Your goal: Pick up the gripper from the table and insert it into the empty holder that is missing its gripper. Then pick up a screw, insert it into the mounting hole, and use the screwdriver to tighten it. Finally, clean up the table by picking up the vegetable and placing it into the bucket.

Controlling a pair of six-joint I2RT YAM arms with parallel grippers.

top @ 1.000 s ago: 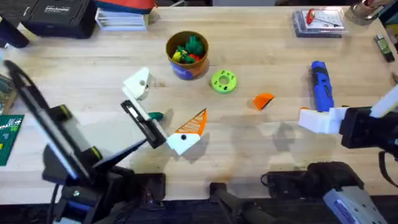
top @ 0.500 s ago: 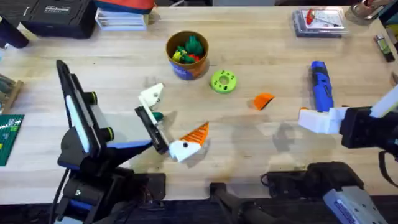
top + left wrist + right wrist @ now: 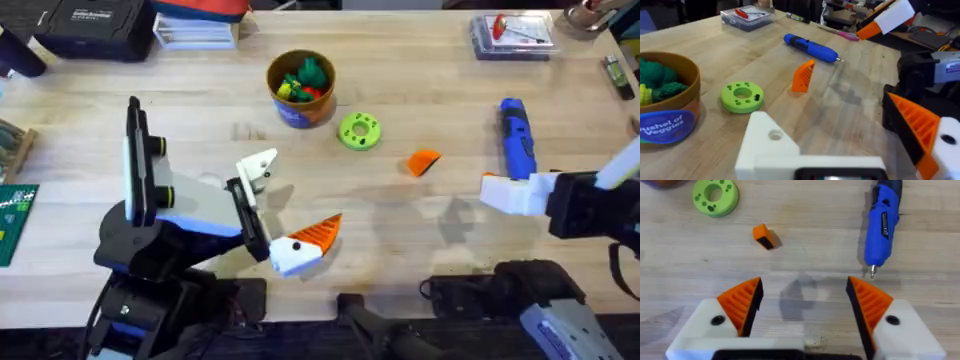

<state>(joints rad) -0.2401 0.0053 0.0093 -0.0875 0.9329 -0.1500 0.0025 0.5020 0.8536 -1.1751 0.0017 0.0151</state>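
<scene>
The loose orange gripper (image 3: 424, 162) lies on the table (image 3: 420, 80) right of centre, also seen as an orange wedge (image 3: 803, 76) and a small orange piece (image 3: 763, 235). My left gripper (image 3: 290, 205) hangs open left of it. One side of it is the bare white holder (image 3: 262, 168) (image 3: 767, 145), the other an orange-tipped finger (image 3: 320, 233) (image 3: 915, 125). The blue screwdriver (image 3: 517, 138) (image 3: 880, 225) (image 3: 810, 47) lies at the right. My right gripper (image 3: 805, 292) (image 3: 505, 192) is open just below its bit end, holding nothing. The vegetable is hidden.
A round bucket (image 3: 300, 112) (image 3: 670, 117) of toy vegetables stands at the back centre, with a green holed disc (image 3: 360, 131) (image 3: 742, 96) (image 3: 715, 195) to its right. A clear parts box (image 3: 512, 35) sits far right, black cases far left.
My left arm swung right and toward the front edge, carrying its open gripper over the small green object seen earlier beside it. The right arm has not moved.
</scene>
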